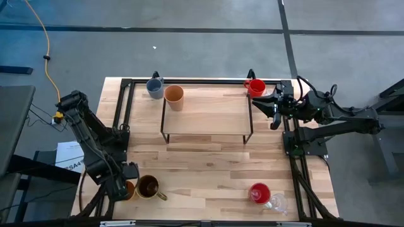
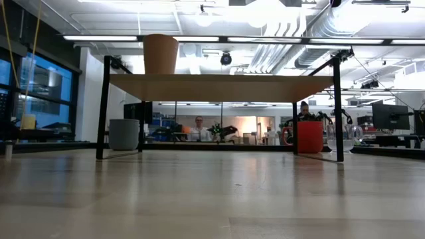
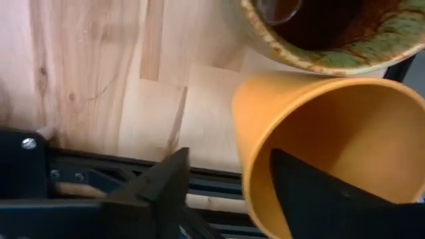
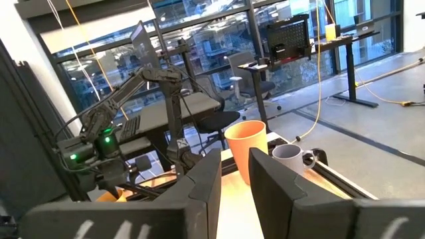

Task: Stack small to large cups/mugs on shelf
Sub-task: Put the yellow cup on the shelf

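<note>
The shelf (image 1: 207,116) is seen at the far middle of the table (image 1: 208,167), with the peach tumbler (image 1: 174,97) set upright on its plank near the far left corner. The grey-blue mug (image 1: 154,87) is placed on the table just beyond that corner, near the tumbler but not on the plank. A red mug (image 1: 255,87) is found on the table at the shelf's far right corner, just outside the frame. In the low view the tumbler (image 2: 160,54) is shown on top of the plank, the grey-blue mug (image 2: 124,134) by the left legs and the red mug (image 2: 307,136) by the right legs.

At the near left corner of the table the left gripper (image 1: 126,185) is lowered to the orange-yellow cup (image 3: 332,159). In the left wrist view its fingers are spread, one finger (image 3: 319,199) being placed inside the cup's mouth and the other outside the wall with a gap, so the cup is straddled rather than pinched. The dark-brown mug (image 1: 148,186) is seen touching or just beside this cup.

At the near right, a second red cup (image 1: 259,192) is set just beside a clear glass cup (image 1: 276,203).

The right gripper (image 1: 273,108) is held at the table's right edge, near the red mug and apart from it. In the right wrist view its fingers (image 4: 269,182) are drawn close together with a narrow gap left between, and nothing is held
</note>
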